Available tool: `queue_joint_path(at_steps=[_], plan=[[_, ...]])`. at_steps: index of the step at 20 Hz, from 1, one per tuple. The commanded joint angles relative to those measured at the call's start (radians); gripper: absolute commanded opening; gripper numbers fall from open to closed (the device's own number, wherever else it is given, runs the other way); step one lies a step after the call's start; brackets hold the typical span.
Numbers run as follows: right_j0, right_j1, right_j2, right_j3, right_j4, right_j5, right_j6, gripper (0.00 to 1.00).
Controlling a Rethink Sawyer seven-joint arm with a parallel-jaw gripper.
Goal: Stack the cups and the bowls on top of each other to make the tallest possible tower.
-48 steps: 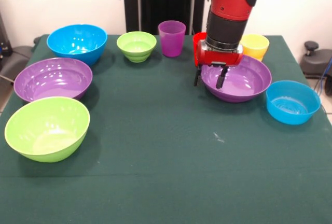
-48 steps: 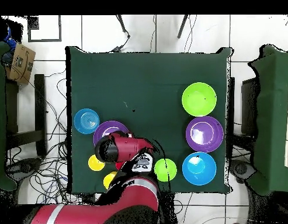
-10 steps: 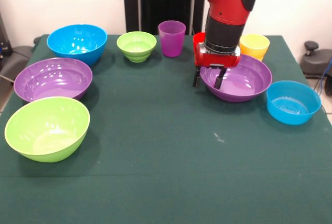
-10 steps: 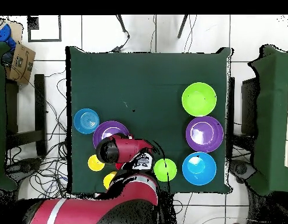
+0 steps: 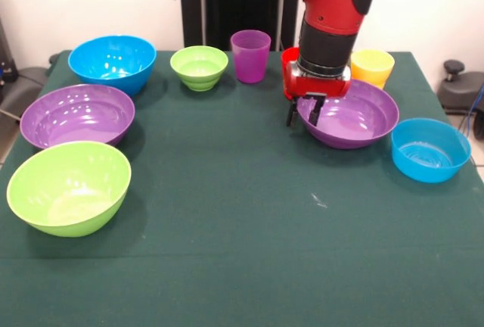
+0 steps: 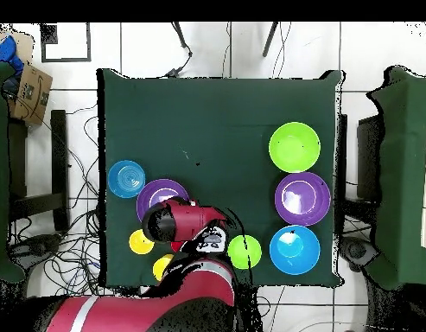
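A dark green tabletop [image 5: 227, 228] carries glossy ware around its rim, its middle bare. The hand [image 5: 305, 114], fingers spread, straddles the left rim of a large purple bowl [image 5: 359, 119]; a red cup [image 5: 290, 62] stands just behind. Other large bowls [image 5: 69, 187] sit close together along the opposite edge.
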Motion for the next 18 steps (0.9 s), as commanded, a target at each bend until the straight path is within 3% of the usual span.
queue_joint_path(at_steps=[1,5,12,18], plan=[[0.005,0.056,0.089,0.008,0.018,0.064,0.15,0.0],[0.019,0.052,0.085,-0.009,0.022,0.076,0.147,0.0],[-0.062,0.031,0.125,-0.063,-0.011,0.123,0.068,0.0],[-0.161,0.001,0.182,-0.149,-0.047,0.241,-0.047,0.0]])
